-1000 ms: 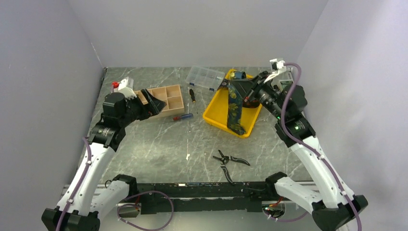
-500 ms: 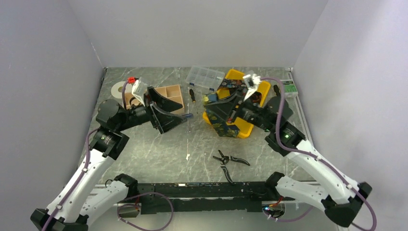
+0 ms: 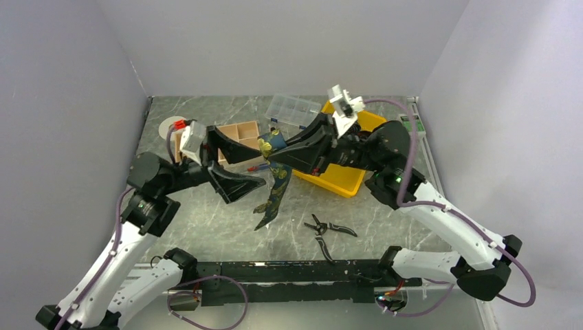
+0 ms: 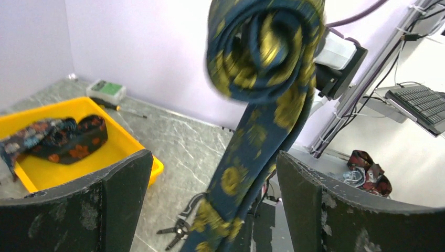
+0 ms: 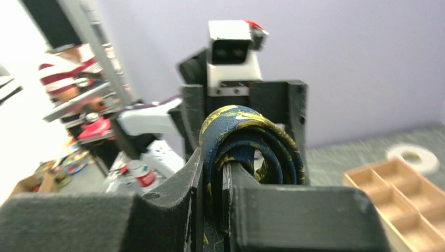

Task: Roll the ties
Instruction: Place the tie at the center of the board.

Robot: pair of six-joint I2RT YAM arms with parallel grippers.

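At the centre of the top view, the right gripper (image 3: 270, 155) reaches in from the right and clamps a dark navy tie (image 3: 275, 189) with yellow floral print. Its jaws stand narrow, closed on the fabric. In the right wrist view the tie's upper end forms a loose coil (image 5: 252, 142) just above the finger pads (image 5: 173, 210), with the fabric pinched between them. The remaining strip hangs freely below the grip, its lower end low over the table (image 3: 206, 227) near the black-handled pliers (image 3: 330, 230). The left gripper (image 3: 261, 167) faces it from the left with its jaws spread wide. In the left wrist view the hanging strip passes between the two fingers (image 4: 120, 199) and appears clear of both, though motion blur prevents confirmation. A second tie (image 4: 68, 139), with an orange pattern, lies bunched in the yellow tray (image 4: 144, 165) at the left of that view. A wooden compartment box (image 3: 240, 134) and a clear plastic organiser (image 3: 292, 108) sit toward the upper centre of the top view.
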